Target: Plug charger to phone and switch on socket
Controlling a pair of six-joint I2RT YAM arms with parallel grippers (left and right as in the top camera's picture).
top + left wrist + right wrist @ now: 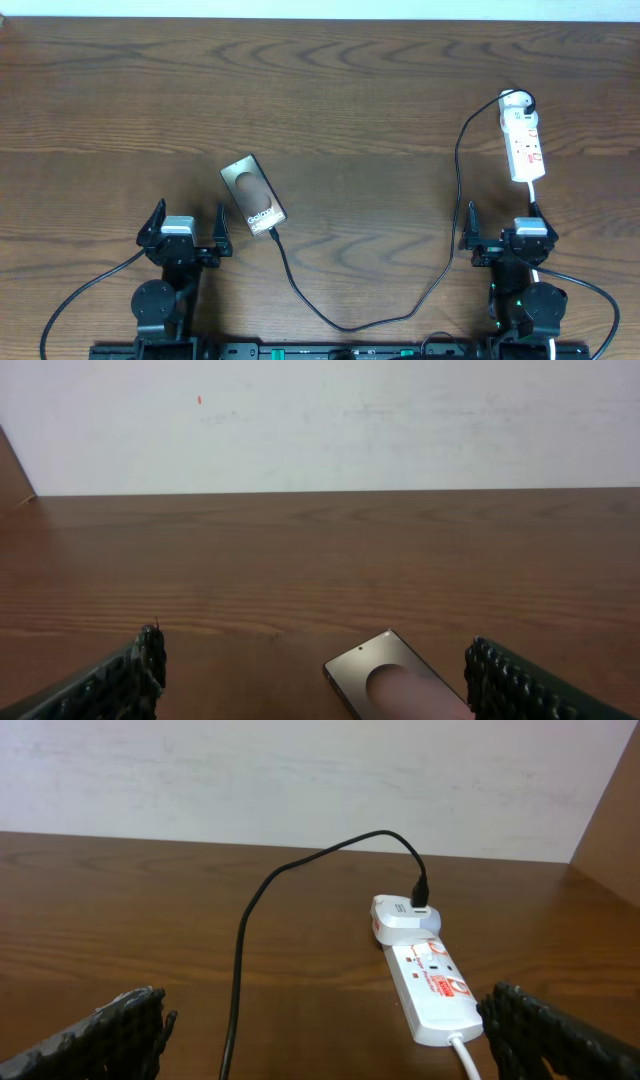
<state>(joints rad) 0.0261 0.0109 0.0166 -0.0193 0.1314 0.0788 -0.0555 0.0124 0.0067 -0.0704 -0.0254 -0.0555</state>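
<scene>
Overhead view: both arms sit folded back at the near edge of the desk point(350, 80). The left claw point(190, 212) and the right claw point(503, 216) both point away from the bases and are released, fingers spread wide, touching nothing. The phone point(253, 196) lies flat and angled just ahead and to the right of the left claw; the charger point(458, 170) meets its near short edge, loops toward the bases, then runs to a white adapter point(514, 100) at the far end of the socket point(526, 145), which lies ahead of the right claw, apart from it.
</scene>
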